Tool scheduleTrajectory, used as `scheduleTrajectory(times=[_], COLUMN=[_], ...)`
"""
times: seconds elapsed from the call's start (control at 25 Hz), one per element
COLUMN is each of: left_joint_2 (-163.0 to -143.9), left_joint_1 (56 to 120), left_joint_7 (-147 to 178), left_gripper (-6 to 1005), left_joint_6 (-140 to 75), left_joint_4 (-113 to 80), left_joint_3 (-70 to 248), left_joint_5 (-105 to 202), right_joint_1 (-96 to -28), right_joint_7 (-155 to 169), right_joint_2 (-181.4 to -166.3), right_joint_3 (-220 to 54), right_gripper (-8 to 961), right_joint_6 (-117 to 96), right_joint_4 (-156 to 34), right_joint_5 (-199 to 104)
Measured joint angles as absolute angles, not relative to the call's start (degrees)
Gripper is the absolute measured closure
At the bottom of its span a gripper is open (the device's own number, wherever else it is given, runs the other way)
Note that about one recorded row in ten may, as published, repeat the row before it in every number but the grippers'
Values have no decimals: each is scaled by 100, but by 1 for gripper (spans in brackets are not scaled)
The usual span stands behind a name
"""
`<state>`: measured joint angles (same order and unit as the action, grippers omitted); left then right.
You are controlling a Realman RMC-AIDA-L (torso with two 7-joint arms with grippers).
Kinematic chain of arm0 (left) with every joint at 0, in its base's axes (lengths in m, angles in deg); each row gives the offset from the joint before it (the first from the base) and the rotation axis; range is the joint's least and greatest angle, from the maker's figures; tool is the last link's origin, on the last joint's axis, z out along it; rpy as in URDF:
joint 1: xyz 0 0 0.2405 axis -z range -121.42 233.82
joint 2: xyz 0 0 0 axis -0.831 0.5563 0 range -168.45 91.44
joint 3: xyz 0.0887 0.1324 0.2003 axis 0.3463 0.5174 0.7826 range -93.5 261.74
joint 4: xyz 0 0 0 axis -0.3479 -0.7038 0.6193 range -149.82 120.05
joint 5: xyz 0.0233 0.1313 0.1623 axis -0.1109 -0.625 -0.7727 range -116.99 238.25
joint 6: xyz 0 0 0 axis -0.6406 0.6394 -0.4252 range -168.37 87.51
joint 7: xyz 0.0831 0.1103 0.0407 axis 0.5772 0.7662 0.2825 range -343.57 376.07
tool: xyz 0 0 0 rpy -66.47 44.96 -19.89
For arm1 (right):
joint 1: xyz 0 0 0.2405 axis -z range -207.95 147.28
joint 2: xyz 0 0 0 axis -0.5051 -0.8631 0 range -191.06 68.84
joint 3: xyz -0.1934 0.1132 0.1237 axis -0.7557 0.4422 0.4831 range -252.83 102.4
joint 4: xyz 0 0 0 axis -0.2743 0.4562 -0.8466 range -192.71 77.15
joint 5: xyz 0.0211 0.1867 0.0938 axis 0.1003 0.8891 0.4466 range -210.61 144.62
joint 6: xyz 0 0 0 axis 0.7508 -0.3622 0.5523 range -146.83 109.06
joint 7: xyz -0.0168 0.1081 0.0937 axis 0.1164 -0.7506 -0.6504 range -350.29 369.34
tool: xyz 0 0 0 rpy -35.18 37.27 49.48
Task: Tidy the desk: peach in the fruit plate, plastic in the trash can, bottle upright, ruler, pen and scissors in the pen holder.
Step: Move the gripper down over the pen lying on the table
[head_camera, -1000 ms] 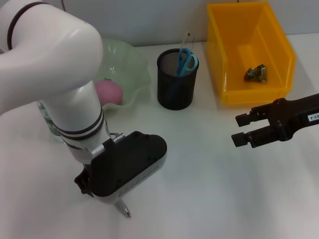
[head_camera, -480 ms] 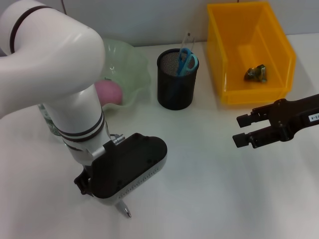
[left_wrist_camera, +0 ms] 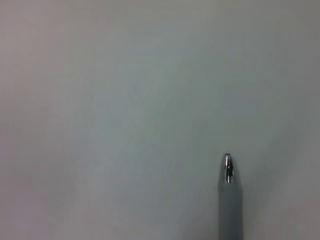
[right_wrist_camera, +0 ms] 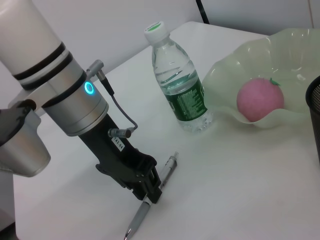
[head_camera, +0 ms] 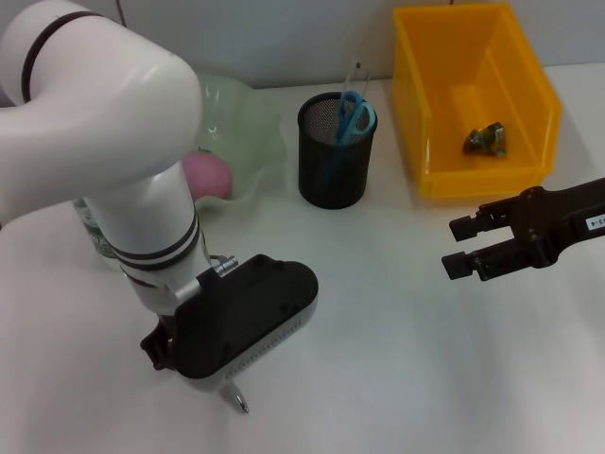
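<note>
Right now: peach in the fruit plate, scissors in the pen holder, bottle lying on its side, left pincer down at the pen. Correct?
Not quite. The bottle is standing upright, cap on top, beside the fruit plate; the right wrist view shows it. The rest holds: peach in the plate, scissors in the pen holder, left pincer down at the pen.

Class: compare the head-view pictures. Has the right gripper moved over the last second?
No. The right gripper hangs in the same spot below the yellow bin, open, over all three pictures.
</note>
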<state>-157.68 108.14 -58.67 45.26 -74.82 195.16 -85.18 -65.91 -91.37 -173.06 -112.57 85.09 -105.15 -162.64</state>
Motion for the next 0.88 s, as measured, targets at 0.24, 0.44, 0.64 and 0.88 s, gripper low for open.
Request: scheduleTrajectory(times=[0.24, 0.44, 0.64, 0.88], left_joint_2=[-15768, -15768, -15768, -15769], left_joint_1=[10815, 10790, 10745, 10722], left_joint_7=[-5846, -5783, -5741, -5901], left_gripper=[742, 803, 872, 873], left_joint_6=[4536, 4536, 4546, 4733], left_joint_4=[-7482, -7502, -7591, -7786], left_joint_3=[19540, 19545, 19502, 19205], left_joint_5=[-8518, -8519, -8517, -8479], right_joint_1=[-6594, -6594, -6601, -6621], right_joint_7=[-9138, -9139, -9138, -9128], right_joint_2=[-17308, -17308, -17308, -17309], right_joint_3=[-11257, -11257, -11291, -11319], right_gripper=[184, 184, 184, 185], right_joint_6=[8508, 8508, 8508, 8499], right_joint_4=[-10516, -10515, -10516, -10517], right_joint_5=[-16263, -16263, -16263, -16263])
